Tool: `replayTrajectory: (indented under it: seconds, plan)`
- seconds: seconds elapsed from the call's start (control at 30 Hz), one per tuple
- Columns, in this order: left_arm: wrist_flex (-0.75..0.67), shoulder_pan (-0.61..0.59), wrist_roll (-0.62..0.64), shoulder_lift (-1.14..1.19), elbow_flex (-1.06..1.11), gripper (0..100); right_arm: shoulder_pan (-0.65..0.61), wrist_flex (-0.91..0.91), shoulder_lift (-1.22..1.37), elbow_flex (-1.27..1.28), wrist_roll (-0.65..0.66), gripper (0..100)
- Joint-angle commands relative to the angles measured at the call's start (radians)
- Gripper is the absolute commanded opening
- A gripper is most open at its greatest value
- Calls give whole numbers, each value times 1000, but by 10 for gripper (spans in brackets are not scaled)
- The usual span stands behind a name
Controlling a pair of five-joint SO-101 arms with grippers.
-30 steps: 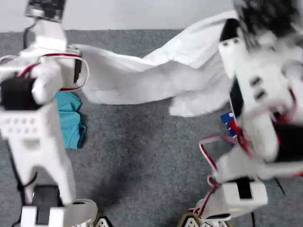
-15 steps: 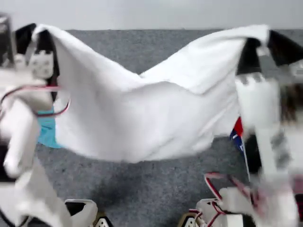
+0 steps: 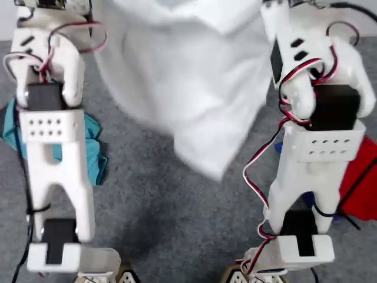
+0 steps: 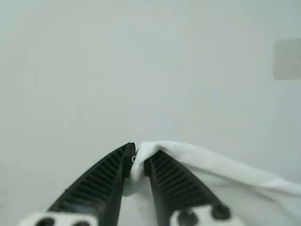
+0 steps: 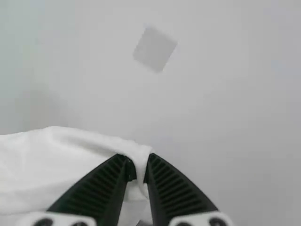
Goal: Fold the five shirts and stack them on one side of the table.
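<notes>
L fingers (image 4: 106, 176) & R fingers (image 5: 101, 183) each pinch white shirt's (image 3: 194, 88) top edge, held high & apart so it hangs open above worktop (image 3: 165, 224), prob. for laying flat.

The right pincer (image 5: 139, 165) pinches a fold of the white shirt (image 5: 51, 160) before a pale wall (image 5: 235, 94).

Bright even light, faint soft shadows

White shirt (image 3: 194, 88) aloft, draped downward; teal shirt (image 3: 94, 156) crumpled at left; seemingly red shirt (image 3: 365, 177) right.
</notes>
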Motion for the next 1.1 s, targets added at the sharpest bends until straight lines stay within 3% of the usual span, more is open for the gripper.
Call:
replayTrajectory:
  seconds: [0.0,0.2,0.5,0.77,0.97,1.07]
  plan:
    - [-55,-28,-6,74,-114,13,7,-53,10,-54,-9,10]
    - [187,-21,-9,150,-116,13,59,208,53,-69,-12,10]
    - [784,-23,-12,147,-124,13,90,743,77,-64,40,10]
    - [1148,-5,-155,-32,-117,13,128,736,-251,256,51,10]
    - [1321,0,-227,-204,-116,13,120,736,-673,753,51,10]
    - [1324,-5,-235,-296,-68,13,127,734,-905,976,51,10]
